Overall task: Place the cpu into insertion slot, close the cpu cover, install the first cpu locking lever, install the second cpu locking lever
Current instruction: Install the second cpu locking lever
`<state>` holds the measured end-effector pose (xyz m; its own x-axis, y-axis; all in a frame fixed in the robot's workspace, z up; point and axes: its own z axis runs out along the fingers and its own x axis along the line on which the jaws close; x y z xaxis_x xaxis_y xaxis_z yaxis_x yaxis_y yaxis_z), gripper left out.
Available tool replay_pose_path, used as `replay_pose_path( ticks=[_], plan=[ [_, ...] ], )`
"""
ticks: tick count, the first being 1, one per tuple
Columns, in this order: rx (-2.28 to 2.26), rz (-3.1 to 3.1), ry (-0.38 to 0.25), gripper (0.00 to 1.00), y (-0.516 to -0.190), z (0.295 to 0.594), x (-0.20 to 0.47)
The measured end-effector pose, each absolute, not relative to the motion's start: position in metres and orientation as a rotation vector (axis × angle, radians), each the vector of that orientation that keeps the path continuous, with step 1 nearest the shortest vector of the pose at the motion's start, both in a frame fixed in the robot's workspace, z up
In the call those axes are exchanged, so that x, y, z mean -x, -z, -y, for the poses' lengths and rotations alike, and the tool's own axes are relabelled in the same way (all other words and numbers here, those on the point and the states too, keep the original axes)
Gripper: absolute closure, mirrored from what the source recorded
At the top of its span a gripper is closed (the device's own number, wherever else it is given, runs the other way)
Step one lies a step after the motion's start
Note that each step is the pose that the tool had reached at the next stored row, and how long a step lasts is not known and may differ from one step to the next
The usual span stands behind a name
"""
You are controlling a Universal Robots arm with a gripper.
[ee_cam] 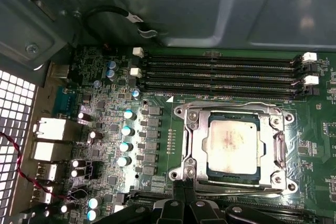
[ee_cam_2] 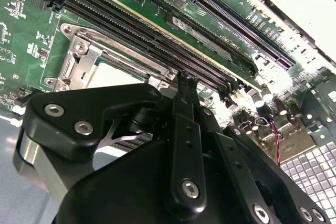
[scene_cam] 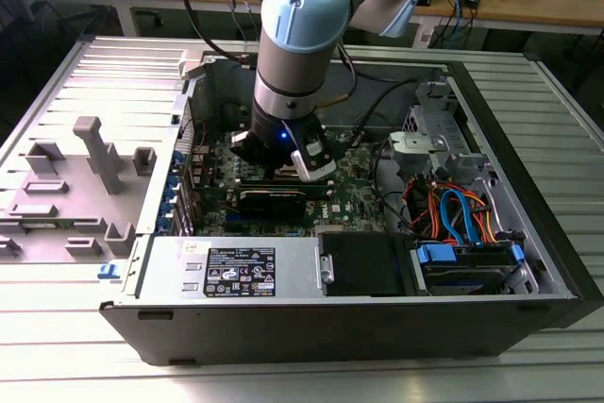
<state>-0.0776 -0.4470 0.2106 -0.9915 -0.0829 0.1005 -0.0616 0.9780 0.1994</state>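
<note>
Open computer case lies on its side on the ribbed metal table, green board exposed inside. Arm reaches down into the case, gripper low over the board, just beside the long black memory slots.

In the first wrist view the cpu already sits in the insertion slot, grey metal top up with a faint stain in the middle, a dark margin of the slot visible around it. The cpu cover is down flat over it, its silver frame around the chip on all sides, chip showing through the big window. A thin wire lever runs along the cover's edge nearest the memory slots, between cover and slots. Whether it is latched, cannot tell.

Gripper has its two black fingertips pressed together, nothing seen between them, tips right at the cover's edge beside the memory slots, close to a corner screw. Contact with the metal: cannot tell.

In the second wrist view the gripper body blocks most of the cover; closed tips end just beside the memory slots.

Beside the cover, away from the chip, rows of round capacitors. A grey plastic fixture stands on the table outside the case.
</note>
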Motion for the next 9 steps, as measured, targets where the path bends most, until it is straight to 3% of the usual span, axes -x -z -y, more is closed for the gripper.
replay_pose_path(
  ticks=[9],
  plan=[
    [-0.111,3.016,0.301,0.89,-0.2076,0.4470,0.0799]
  ],
)
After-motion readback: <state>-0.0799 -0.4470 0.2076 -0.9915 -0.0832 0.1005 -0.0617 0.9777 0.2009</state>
